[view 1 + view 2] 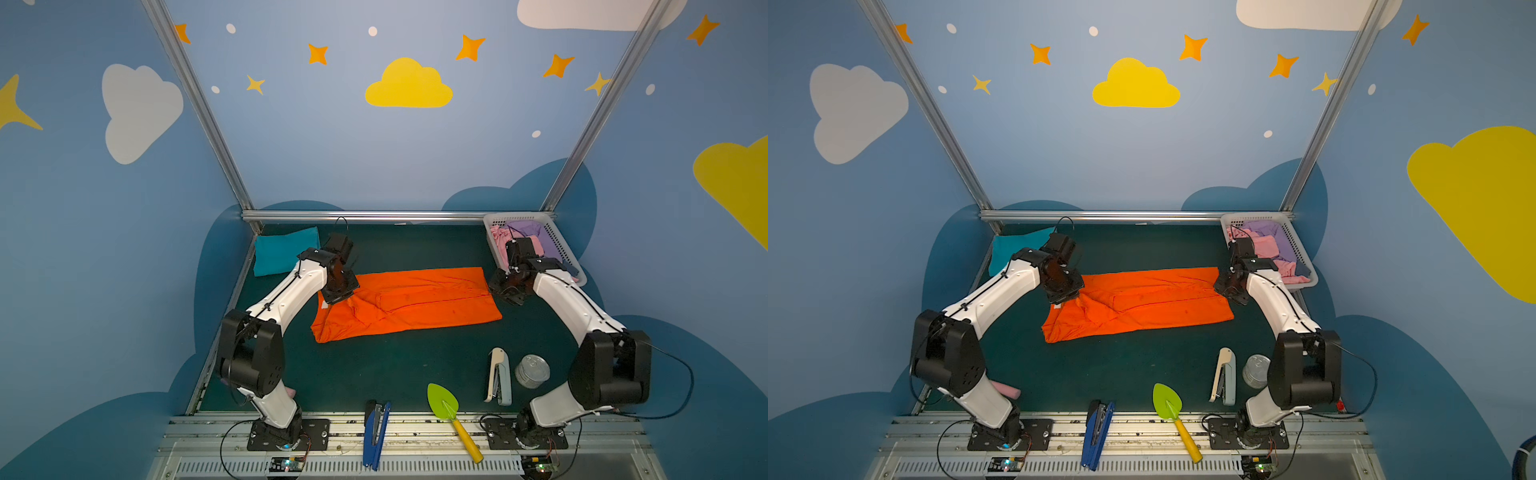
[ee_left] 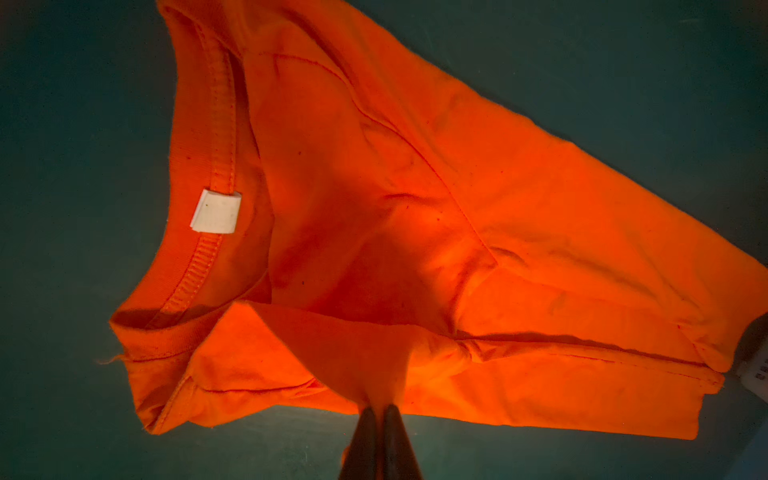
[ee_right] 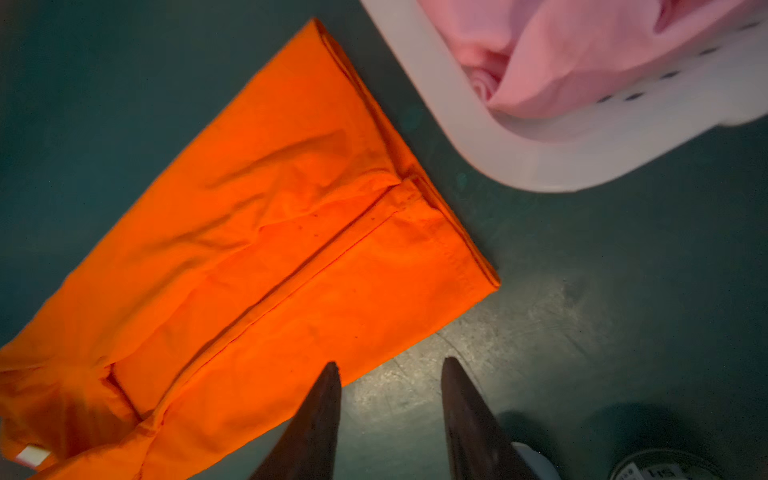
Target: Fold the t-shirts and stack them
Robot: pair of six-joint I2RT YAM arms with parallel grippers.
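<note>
While the orange shirt [image 1: 419, 305] lies mid tabletop [image 1: 374, 370], long axis running left edge to right edge, the left tool [image 2: 380, 409] pinches cloth at its collar end. Right tool [image 3: 390, 365] gapes empty just off the hem end, the nearer arm there. Teal shirt [image 1: 282, 249]: folded, far left corner.

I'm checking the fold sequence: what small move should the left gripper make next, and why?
Probably lower and release: the left gripper is shut on a raised pinch of the orange t-shirt near its collar, while the right gripper is open, holding nothing.
</note>
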